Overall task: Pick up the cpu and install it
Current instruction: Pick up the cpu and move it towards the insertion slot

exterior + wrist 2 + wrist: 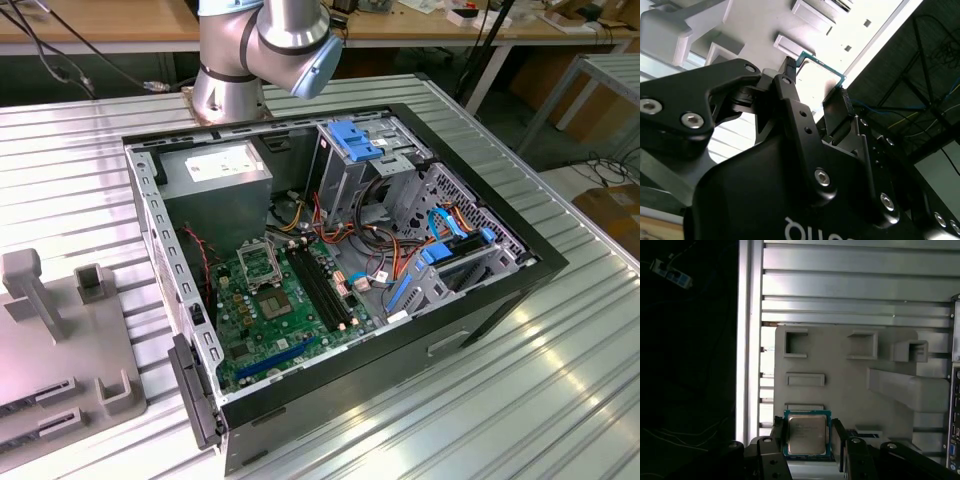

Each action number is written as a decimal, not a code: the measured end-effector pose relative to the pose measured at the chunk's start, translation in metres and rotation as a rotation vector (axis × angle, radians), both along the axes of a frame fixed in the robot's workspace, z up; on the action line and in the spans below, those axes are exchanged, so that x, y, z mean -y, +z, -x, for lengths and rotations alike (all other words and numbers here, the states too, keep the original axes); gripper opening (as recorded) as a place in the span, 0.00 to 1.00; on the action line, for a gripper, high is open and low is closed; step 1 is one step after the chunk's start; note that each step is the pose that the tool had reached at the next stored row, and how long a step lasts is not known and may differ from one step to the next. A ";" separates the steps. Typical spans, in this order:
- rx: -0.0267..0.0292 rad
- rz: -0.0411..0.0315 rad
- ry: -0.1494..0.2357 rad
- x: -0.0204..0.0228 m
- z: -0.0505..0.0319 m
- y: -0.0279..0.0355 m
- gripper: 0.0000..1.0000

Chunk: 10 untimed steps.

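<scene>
Below the end effector (808,430): ribbed metal bench (560,380). Off to the end effector's side, open case (380,395) lying on that bench, green board (270,320) flat inside. Directly beneath the end effector, grey tray (840,395) with recessed slots. Fingers (839,440) drawn narrow, clamped on the cpu (807,435) by two opposite edges. Cpu between the fingertips, silvery face showing, raised off the tray.

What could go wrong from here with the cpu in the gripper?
1. The gripper appears to pinch the cpu only by two thin edges at its tips, so the chip may slip or tilt.
2. The socket sits deep in the computer case, close to red wires; a tilted chip could seat badly.
</scene>
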<state>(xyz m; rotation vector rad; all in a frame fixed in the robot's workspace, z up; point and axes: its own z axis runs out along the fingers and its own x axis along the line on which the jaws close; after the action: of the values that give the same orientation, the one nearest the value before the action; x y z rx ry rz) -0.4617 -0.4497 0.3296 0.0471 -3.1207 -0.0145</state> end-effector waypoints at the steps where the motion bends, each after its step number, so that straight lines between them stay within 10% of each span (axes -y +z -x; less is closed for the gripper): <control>1: -0.0004 0.0002 0.000 0.0000 0.0000 0.0008 0.47; 10: -0.0022 0.0001 0.000 0.0000 -0.0004 0.0055 0.47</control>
<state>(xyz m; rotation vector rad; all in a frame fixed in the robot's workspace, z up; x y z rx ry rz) -0.4613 -0.4497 0.3351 0.0470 -3.1185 -0.0145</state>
